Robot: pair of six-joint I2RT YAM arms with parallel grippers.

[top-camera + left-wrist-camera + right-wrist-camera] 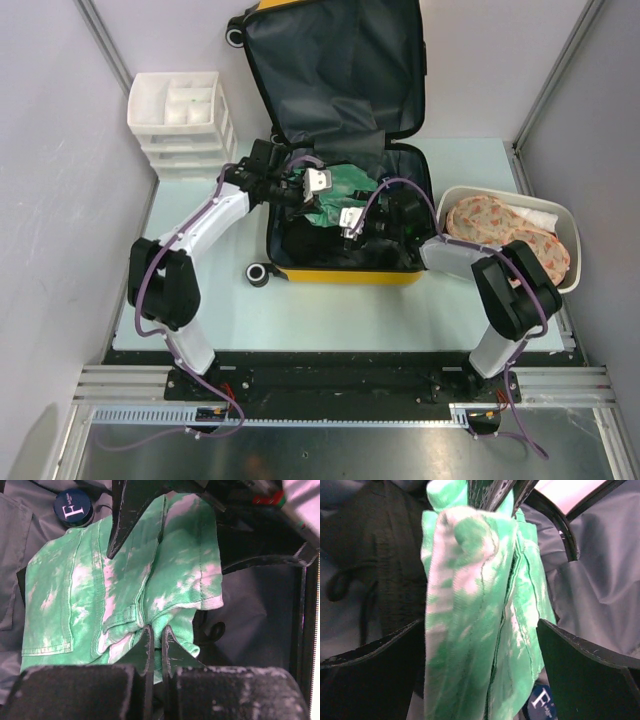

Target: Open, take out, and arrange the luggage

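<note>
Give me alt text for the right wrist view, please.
A green tie-dyed garment hangs between the open fingers of the right gripper, pinched at the top by the left gripper. Behind lie the grey suitcase lining and a blue tin.

Luggage [330, 70]: yellow shell, dark grey lining, black wheels [258, 274]. Garment [125, 580]: bright green, mottled with pale pink-white patches. Round tin [73, 508]: dark blue, white letter F. Drawer unit [180, 115], far-left corner of surface [200, 300]: white. Surface: pale mint. Tub [560, 215], right edge: white. Cloth [480, 218] in tub: cream, orange floral print.
</note>
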